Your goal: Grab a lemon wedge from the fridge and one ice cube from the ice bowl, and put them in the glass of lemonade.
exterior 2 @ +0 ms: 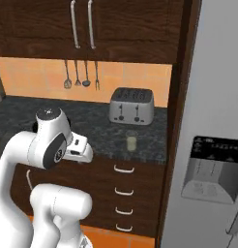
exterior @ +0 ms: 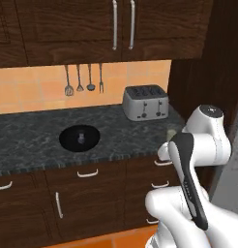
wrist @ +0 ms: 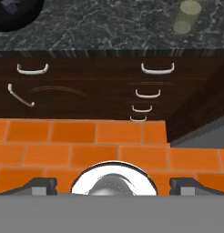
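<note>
Orange floor tiles [wrist: 86, 136] lie closest beneath the gripper [wrist: 113, 184], which points down at them with its fingers spread wide and nothing between them. Just beyond the tiles rise the dark wood drawers [wrist: 150, 86] with their curved handles. Above those runs the speckled black worktop [exterior: 34, 140]. On it, ahead of the gripper and a little to one side, stands the glass of lemonade [exterior 2: 132, 142], pale yellow, near the front edge. Off to the gripper's other side sits the ice bowl [exterior: 80, 138], wide and black, with a small pale ice cube [exterior: 81, 138] in its middle. Further back, near the wall, is a toaster [exterior 2: 131, 106], and utensils [exterior: 83, 80] hang above on the tiled wall. Beside the worktop stands the fridge [exterior 2: 213, 121], its doors looking closed as far as I can see.

By my reckoning nothing is done yet: the lemon wedge must be inside the fridge, the ice is untouched, and both trips remain.
</note>
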Robot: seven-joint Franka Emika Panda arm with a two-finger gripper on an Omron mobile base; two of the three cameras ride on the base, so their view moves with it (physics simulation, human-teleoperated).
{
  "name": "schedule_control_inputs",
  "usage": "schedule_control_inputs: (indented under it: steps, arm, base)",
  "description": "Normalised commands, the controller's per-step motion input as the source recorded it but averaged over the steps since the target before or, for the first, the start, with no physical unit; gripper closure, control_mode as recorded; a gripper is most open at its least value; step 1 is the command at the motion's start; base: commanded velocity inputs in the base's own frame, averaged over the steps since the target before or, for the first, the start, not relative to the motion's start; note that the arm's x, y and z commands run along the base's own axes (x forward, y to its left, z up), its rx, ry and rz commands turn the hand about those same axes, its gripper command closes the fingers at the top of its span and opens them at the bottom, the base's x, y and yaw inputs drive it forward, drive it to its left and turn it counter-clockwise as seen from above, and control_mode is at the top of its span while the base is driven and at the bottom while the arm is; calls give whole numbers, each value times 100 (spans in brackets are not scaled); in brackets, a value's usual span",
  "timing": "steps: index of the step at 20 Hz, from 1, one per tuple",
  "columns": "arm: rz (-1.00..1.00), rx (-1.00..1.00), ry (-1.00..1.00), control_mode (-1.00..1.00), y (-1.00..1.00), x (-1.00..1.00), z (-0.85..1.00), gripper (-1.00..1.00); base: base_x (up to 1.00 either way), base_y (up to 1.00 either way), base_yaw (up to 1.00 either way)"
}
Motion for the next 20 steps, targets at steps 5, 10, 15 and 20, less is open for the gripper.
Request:
schedule_control_inputs:
  steps: [5,10,15,20]
  arm:
    - [0,0,0,100,0,0,0,-100]
    - [0,0,0,100,0,0,0,-100]
    - [0,0,0,100,0,0,0,-100]
    - [0,0,0,100,0,0,0,-100]
  base:
    - [56,67,-8]
    - [39,3,-12]
    - [33,0,-10]
    - [45,0,-8]
